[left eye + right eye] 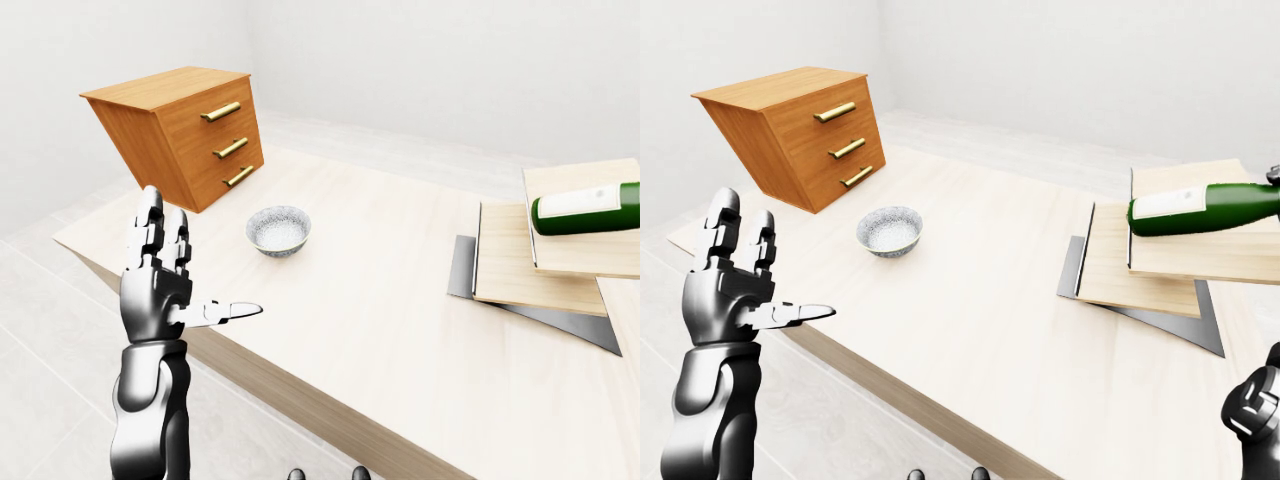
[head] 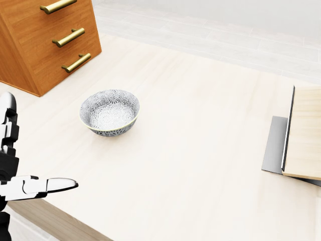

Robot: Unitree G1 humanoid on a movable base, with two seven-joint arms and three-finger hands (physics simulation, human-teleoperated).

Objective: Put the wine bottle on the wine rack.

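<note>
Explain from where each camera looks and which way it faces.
Head view: on the head, looking steeply down at the pale wooden table; left hand shows.
Left-eye view: on the head, looking across the table; left hand again.
Right-eye view: the same, adding the right hand.
All share the patterned grey bowl; only the eye views show the green wine bottle.

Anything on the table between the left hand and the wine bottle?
Only the patterned bowl, nearer the left hand; beyond it bare tabletop runs to the wooden boards under the wine bottle, per the right-eye view.
</note>
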